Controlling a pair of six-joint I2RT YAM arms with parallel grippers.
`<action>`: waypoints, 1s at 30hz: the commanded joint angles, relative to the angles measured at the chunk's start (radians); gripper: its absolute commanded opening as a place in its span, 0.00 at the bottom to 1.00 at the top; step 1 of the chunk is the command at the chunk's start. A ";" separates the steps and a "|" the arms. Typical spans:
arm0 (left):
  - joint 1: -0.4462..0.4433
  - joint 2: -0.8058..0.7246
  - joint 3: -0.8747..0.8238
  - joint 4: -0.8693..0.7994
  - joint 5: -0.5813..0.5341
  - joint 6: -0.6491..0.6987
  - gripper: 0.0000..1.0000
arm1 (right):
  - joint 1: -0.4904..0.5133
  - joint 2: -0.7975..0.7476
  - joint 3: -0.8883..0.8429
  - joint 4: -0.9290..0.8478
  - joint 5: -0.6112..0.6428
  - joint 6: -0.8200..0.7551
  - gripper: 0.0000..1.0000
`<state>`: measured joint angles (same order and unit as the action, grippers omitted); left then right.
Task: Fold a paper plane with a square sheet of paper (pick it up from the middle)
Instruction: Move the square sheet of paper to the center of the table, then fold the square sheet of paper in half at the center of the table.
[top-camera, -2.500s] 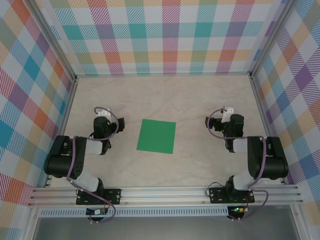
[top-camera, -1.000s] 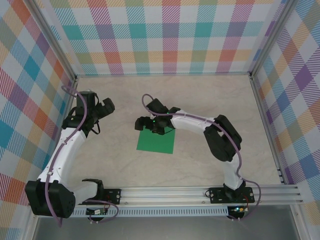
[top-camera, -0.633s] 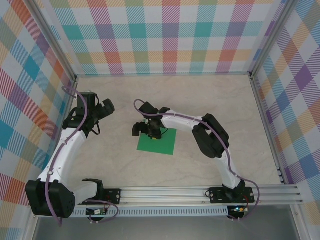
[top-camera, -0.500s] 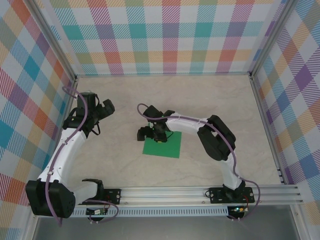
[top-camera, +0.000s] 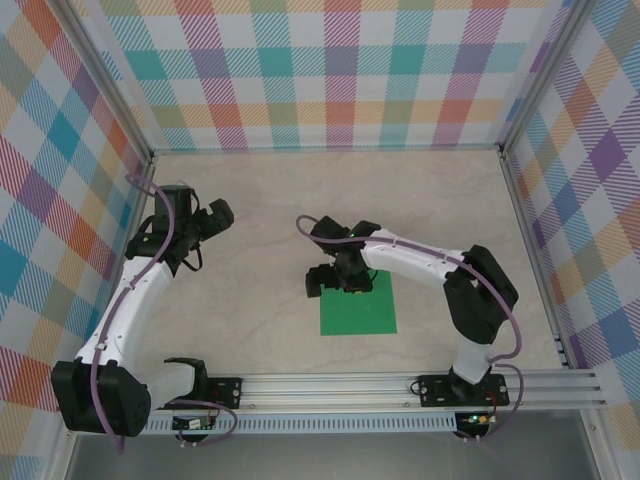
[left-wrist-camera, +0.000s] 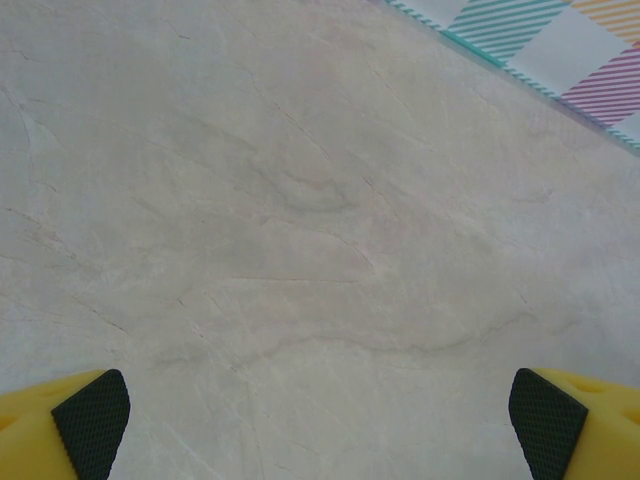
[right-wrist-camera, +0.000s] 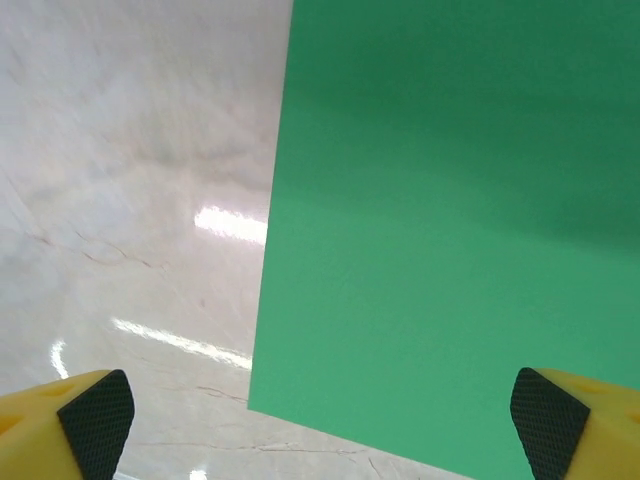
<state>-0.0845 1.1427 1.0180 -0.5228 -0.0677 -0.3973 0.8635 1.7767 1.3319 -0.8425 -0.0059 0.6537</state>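
We see a pale, marble-look tabletop (top-camera: 430, 210), matte with faint veins; it shows a few glare streaks in the right wrist view. Plaid walls (top-camera: 330, 70) in pastel checks close it in at the back and on both sides. Metal posts stand at the far corners, and a metal rail (top-camera: 330, 385) runs along the near edge where both arms are bolted.

The green sheet of paper (top-camera: 362, 310) lies flat on the tabletop, unfolded, right of centre and toward the near edge.

The right pincer (top-camera: 337, 287) hangs over the sheet's far-left corner. In its wrist view the right pincer (right-wrist-camera: 320, 412) is spread wide and pinches nothing. The sheet (right-wrist-camera: 450, 230) sits below it, with its left edge running between the two black pads (right-wrist-camera: 95, 410). We can't tell whether the pads touch the paper.

The left pincer (top-camera: 214, 215) is well apart from the sheet, near the left wall. In its wrist view the left pincer (left-wrist-camera: 320, 412) is spread wide over bare tabletop (left-wrist-camera: 300, 200).
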 joint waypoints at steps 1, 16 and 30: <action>-0.007 -0.006 -0.006 -0.005 0.019 -0.015 1.00 | -0.022 -0.019 -0.005 -0.134 0.176 0.141 1.00; -0.007 0.015 -0.015 0.003 0.035 -0.023 1.00 | -0.057 0.113 -0.080 -0.004 0.037 0.176 1.00; -0.007 0.028 -0.015 -0.004 0.029 -0.025 1.00 | -0.066 0.164 -0.136 0.027 0.044 0.181 1.00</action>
<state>-0.0845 1.1660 1.0176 -0.5220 -0.0422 -0.4053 0.8047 1.8938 1.2236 -0.8284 0.0502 0.8238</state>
